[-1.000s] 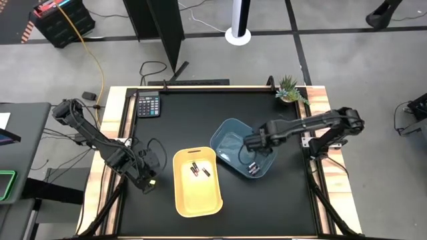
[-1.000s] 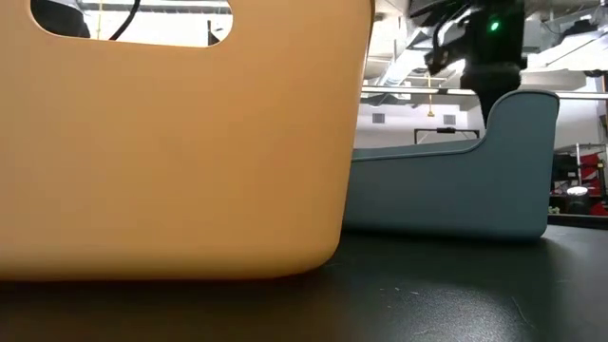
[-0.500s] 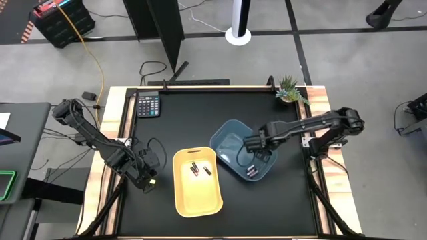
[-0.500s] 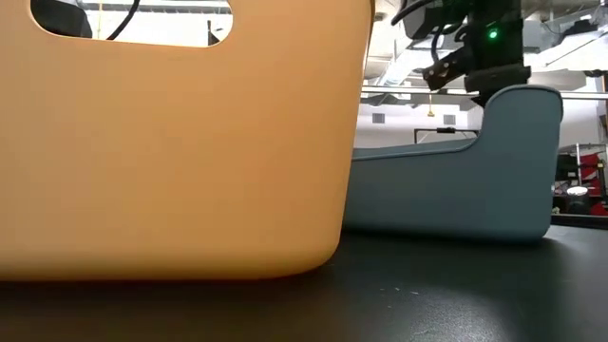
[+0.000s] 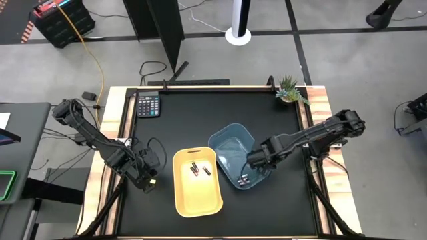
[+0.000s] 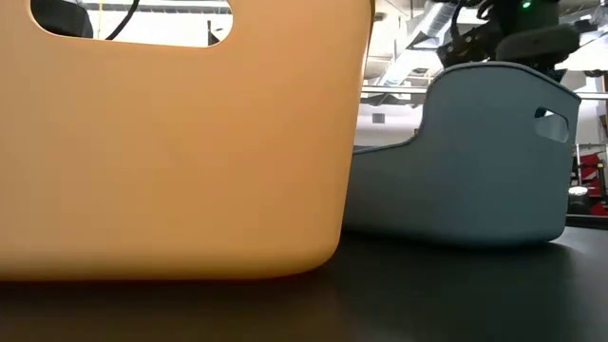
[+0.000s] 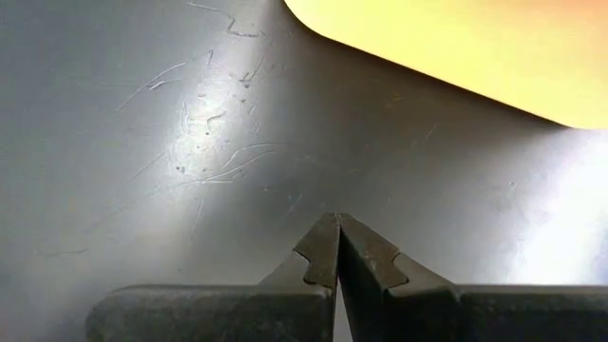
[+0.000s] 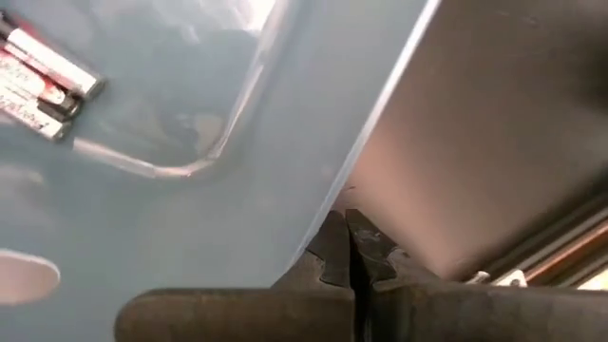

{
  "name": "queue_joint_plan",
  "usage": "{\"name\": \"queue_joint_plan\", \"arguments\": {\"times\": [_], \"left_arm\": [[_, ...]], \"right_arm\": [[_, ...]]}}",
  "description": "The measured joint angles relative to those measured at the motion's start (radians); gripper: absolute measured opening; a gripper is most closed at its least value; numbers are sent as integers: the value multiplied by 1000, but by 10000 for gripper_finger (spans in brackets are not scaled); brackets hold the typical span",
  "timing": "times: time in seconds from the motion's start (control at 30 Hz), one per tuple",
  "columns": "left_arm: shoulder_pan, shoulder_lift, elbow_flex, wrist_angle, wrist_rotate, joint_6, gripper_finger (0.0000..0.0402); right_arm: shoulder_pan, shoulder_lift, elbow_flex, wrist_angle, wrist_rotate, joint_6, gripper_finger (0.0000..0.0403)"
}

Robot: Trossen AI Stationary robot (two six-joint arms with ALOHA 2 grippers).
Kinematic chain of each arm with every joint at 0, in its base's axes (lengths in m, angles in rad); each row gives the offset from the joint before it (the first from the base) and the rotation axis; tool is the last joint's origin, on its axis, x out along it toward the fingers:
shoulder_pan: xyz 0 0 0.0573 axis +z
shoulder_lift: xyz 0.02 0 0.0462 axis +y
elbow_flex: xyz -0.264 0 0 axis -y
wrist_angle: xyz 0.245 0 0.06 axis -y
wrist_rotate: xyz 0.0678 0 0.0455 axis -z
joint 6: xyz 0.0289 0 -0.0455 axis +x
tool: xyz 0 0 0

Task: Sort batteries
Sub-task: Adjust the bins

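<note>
Batteries (image 5: 244, 179) lie in the blue tray (image 5: 227, 143) just inside your right tool (image 5: 257, 160), clenched on its rim, apparently to reposition it; left tool (image 7: 337, 249) rests clenched.

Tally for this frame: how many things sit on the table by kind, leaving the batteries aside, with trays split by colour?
Yellow tray: 1
Blue tray: 1
Calculator: 1
Potted plant: 1
Total: 4

Closed left end effector (image 7: 337, 249) near yellow tray (image 7: 456, 47).
</note>
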Motion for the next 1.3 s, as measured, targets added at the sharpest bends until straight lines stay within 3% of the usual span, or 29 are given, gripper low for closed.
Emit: {"name": "queue_joint_plan", "arguments": {"times": [0.4, 0.73, 1.07, 1.2, 1.3], "left_arm": [[0, 0, 0, 38, -73, 46, 2], [0, 0, 0, 101, -130, 120, 2], [-4, 0, 82, 117, -296, 308, 1], [-11, 0, 111, 296, -303, 490, 1], [-11, 13, 111, 505, -222, 626, 1]], "right_arm": [[110, 0, 0, 143, -30, 20, 0], [145, 0, 0, 163, -14, 42, 0], [163, 0, 0, 145, 65, 68, 0], [164, 0, 0, 106, 76, 91, 0], [165, 0, 0, 91, 84, 99, 0]]}}
